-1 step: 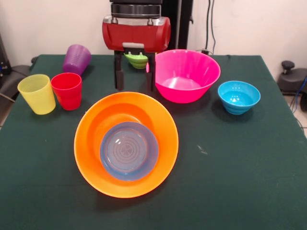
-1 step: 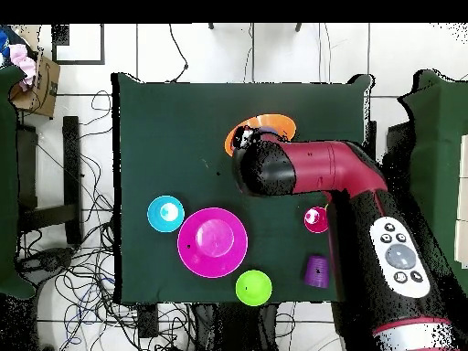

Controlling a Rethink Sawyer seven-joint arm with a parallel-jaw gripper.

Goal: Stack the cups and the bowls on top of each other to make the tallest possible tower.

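The large orange bowl (image 1: 91, 136) sits at the table's middle with a pale blue bowl (image 1: 129, 150) lying inside it. Above the orange bowl my gripper (image 1: 135, 86) is raised, open, with nothing between its black fingers (image 1: 119, 74). The pink bowl (image 1: 187, 74) stands to the right of the gripper and a blue bowl (image 1: 239, 97) further right. A small green bowl (image 1: 136, 60) shows behind the fingers. To the left, the yellow cup (image 1: 37, 93) and red cup (image 1: 67, 90) stand upright side by side. The purple cup (image 1: 76, 58) behind them looks tipped over.
In the overhead view the arm (image 2: 311, 169) covers most of the orange bowl (image 2: 274, 122) and hides the yellow cup. The green table (image 1: 230, 167) has open cloth at the front and right. Cables lie on the floor around it.
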